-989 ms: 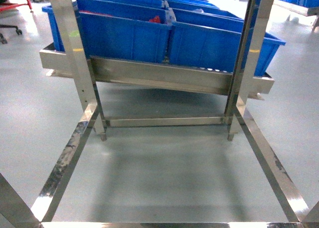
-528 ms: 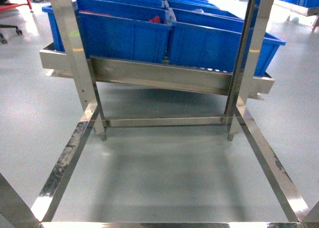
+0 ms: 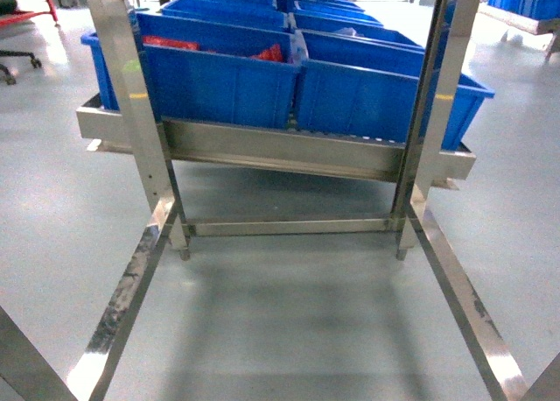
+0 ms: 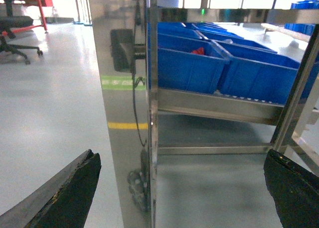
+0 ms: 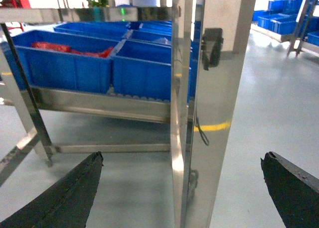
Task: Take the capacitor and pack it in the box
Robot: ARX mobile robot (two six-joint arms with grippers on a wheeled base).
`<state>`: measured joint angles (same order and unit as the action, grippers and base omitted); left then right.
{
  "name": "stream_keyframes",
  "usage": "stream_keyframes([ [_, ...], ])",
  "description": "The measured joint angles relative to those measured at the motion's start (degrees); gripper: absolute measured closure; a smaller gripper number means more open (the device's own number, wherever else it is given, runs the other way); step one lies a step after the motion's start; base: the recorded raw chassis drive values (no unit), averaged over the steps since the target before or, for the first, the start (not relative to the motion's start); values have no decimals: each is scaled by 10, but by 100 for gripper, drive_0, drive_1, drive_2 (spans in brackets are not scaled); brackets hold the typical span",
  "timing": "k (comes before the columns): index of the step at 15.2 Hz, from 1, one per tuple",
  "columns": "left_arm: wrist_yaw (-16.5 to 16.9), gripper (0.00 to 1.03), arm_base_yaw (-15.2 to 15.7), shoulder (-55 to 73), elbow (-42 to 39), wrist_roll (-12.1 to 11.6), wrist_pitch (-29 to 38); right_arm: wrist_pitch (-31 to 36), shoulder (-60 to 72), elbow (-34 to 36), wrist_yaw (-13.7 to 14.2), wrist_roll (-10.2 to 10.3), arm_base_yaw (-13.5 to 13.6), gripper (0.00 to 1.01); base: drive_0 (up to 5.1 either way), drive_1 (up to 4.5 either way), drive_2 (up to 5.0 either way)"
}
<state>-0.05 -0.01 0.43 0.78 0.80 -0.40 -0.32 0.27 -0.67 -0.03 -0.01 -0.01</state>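
A polished stainless-steel rack frame [image 3: 289,151] stands on the grey floor, with large blue plastic bins [image 3: 219,81] in rows on a separate steel base behind it; red items [image 3: 175,44] lie in the bin at the front left corner; the left gripper [image 4: 182,188] hangs with black fingers [image 4: 65,193] spread wide, holding nothing; the right gripper [image 5: 182,188] is likewise spread and empty; no capacitor or pink box can be made out in any view.
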Motion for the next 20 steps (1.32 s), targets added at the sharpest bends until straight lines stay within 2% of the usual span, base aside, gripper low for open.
stream_keyframes([
  [20, 0, 5, 0, 0, 0, -2, 2, 0, 0, 0, 0, 2, 0, 3, 0, 0, 0],
])
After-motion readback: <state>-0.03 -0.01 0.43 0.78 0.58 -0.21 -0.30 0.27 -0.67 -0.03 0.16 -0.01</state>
